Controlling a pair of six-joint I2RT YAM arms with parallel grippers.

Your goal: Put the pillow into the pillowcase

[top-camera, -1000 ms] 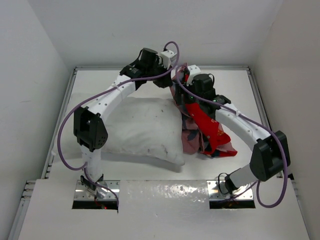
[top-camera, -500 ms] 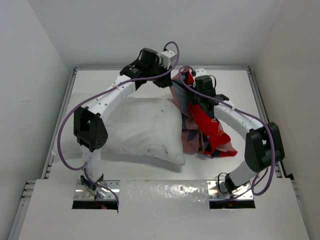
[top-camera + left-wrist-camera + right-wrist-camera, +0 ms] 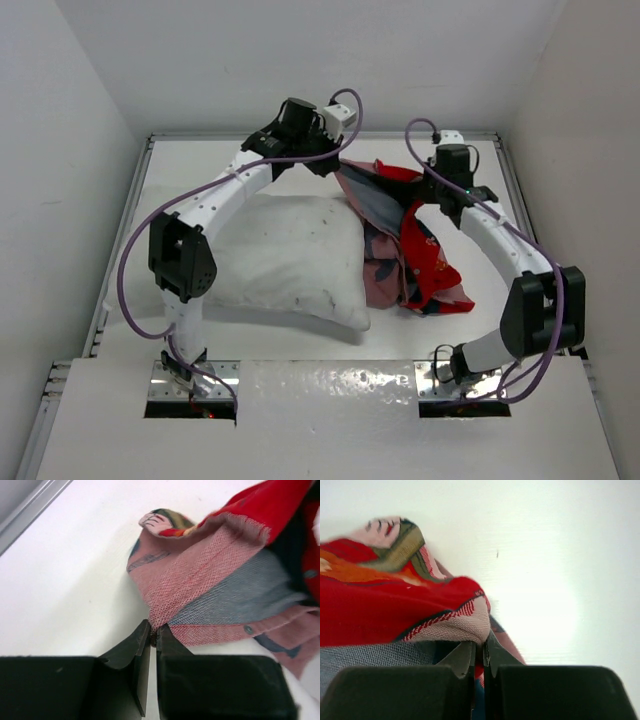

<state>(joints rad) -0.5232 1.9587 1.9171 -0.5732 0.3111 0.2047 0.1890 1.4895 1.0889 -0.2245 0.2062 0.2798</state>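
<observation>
Right pincer has swung out, away from the left pincer, and the pillowcase now stretches between them; the pillow lies on the counter below the left pincer. Left wrist: jaws nipped tight on the pink hem. Right wrist: jaws clamped on the red edge.

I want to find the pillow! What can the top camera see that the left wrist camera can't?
Only the top view shows most of the pillow, lying beside the pillowcase, and the right gripper. Only the left wrist view shows, up close, the left gripper pinching the cloth's edge, and the fabric's weave. Both show the red pillowcase and the white table.
</observation>
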